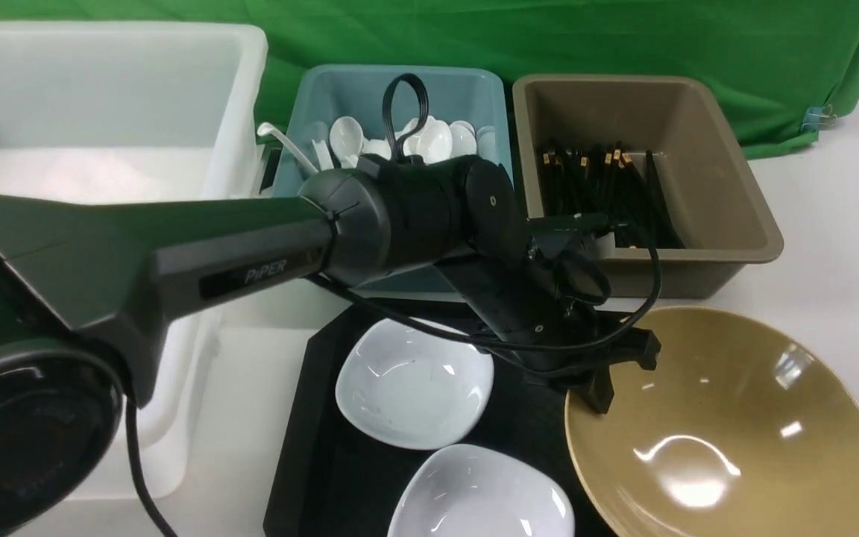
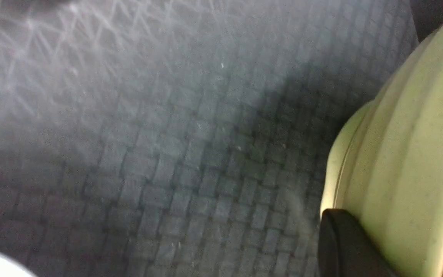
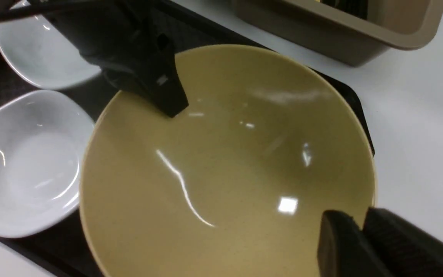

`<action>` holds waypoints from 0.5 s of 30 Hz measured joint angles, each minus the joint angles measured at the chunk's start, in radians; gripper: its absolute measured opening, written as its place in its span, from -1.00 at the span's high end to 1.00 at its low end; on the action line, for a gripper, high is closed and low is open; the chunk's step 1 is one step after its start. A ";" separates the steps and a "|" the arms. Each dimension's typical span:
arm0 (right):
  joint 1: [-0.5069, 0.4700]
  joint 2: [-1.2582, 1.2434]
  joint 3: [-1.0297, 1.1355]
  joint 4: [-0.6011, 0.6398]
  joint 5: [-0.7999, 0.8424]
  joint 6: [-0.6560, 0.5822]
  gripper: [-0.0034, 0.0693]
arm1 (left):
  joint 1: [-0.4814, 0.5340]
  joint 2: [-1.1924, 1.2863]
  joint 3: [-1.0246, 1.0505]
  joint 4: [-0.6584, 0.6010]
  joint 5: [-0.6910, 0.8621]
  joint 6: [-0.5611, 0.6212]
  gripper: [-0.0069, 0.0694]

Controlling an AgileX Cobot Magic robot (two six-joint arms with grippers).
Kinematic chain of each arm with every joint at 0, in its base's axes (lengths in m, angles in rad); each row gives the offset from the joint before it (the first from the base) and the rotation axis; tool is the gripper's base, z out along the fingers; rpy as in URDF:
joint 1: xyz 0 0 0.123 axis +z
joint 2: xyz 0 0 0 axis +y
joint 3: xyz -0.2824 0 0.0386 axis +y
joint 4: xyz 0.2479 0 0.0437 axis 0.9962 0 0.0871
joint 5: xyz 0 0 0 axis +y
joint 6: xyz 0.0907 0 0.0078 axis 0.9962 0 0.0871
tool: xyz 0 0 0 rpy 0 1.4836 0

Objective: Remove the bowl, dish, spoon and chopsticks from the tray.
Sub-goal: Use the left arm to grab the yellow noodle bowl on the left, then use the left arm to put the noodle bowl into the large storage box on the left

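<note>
The bowl point(image 1: 728, 440) sits mouth-up at the right end of the tray point(image 1: 303, 447), its near edge cut off in the front view. The left pincer point(image 1: 602, 391) pinches its far-left rim. The right pincer point(image 3: 360, 223) hangs in the air, clear of the rim; it is empty. The desk point(image 1: 839, 224) is white, with a green cloth point(image 1: 623, 37) behind.

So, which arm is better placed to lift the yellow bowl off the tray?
Probably left. The left tool pinches the bowl at its far-left rim, a finger each side, and the white tub lies on that side. The right tool hangs clear of the rim, and farther from that tub.
</note>
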 joint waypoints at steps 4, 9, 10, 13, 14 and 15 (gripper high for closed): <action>0.000 0.000 0.000 0.000 -0.002 0.000 0.62 | 0.015 -0.048 -0.001 0.038 0.038 -0.004 0.82; 0.000 0.000 -0.010 0.000 -0.005 0.000 0.61 | 0.045 -0.123 -0.034 0.054 0.078 -0.018 0.82; 0.000 0.001 -0.025 0.002 -0.006 0.000 0.61 | 0.056 -0.153 -0.049 0.054 0.094 -0.019 0.82; 0.000 0.001 -0.055 0.020 -0.007 -0.001 0.60 | 0.079 -0.184 -0.076 0.051 0.120 -0.021 0.82; 0.000 0.002 -0.081 0.048 -0.007 -0.006 0.60 | 0.109 -0.218 -0.106 0.046 0.165 -0.022 0.82; 0.000 0.005 -0.092 0.074 -0.006 -0.018 0.60 | 0.123 -0.229 -0.116 0.045 0.184 -0.023 0.82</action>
